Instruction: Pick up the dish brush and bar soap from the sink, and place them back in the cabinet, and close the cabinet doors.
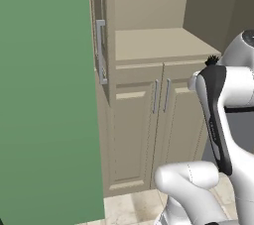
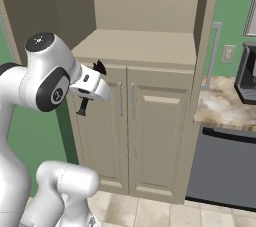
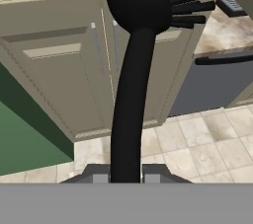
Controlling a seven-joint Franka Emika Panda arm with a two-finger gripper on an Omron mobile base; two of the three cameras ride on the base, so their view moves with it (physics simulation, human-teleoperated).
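Green walls and pale floor tiles frame the spot where we stand, facing the cabinet [image 2: 140,46] with its upper doors swung wide; one door [image 1: 101,45] shows edge-on in the left base view with its grey bar handle. Our jaws [image 3: 126,176] are clamped narrow on the handle of the brush [image 3: 131,85], which sticks out ahead with its bristly head uppermost, well out in front of the middle of the open shelf [image 2: 150,46]. The shelf lies bare and level with the head. The soap we cannot see.

What could go wrong, as we judge it: we hold the brush at the very end of a thin handle, so a knock of the head against the shelf lip could twist it loose and drop it to the floor. Letting go too near the edge could let it roll off.
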